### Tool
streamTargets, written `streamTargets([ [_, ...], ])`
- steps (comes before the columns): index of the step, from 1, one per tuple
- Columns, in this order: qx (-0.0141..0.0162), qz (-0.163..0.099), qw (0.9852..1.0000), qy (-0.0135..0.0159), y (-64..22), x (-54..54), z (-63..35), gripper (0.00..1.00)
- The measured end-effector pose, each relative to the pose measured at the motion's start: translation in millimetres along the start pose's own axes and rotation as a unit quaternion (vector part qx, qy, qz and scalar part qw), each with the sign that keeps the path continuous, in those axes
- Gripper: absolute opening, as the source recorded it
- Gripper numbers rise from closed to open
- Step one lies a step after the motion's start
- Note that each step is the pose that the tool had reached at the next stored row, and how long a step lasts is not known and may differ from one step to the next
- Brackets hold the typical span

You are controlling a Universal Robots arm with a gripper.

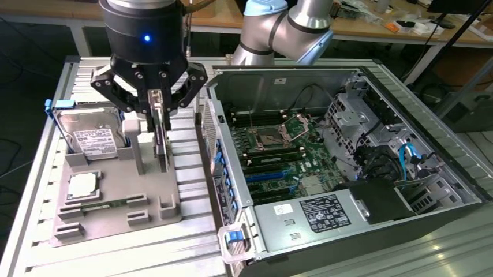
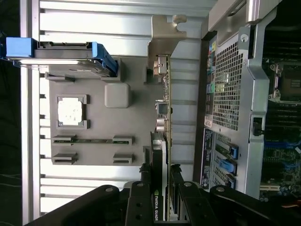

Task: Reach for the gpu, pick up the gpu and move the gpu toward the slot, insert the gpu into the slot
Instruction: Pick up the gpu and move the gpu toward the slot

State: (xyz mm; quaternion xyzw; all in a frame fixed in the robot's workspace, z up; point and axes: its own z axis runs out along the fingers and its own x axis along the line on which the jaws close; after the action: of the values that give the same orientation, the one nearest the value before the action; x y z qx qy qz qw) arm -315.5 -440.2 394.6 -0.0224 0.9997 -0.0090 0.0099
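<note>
Gpu (image 1: 163, 151) stands on edge, gripper (image 1: 159, 115) clamped on its upper edge, hiding that part.

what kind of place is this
Probably a robotics lab set up for PC assembly: an open computer case with its motherboard exposed, a grey parts fixture holding a hard drive, and a robot gripper shut on the gpu.

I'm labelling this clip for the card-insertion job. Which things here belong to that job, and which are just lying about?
In the job:
graphics card, on edge in the grey holder
gripper, straddling it
open computer case
blue slots on its board

Lying about:
hard drive
square chip
both on the same holder
</note>
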Motion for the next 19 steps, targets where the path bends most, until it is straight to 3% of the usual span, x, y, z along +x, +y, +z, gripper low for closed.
streamTargets([
  [10, 0.0076, 0.000, 1.0000, -0.0006, -0.6, -0.8, -40.9, 0.27],
  [13, 0.0076, 0.000, 1.0000, -0.0008, -0.7, -2.2, -42.0, 0.27],
  [19, 0.0077, 0.000, 1.0000, -0.0008, -1.3, -15.9, -41.8, 0.27],
])
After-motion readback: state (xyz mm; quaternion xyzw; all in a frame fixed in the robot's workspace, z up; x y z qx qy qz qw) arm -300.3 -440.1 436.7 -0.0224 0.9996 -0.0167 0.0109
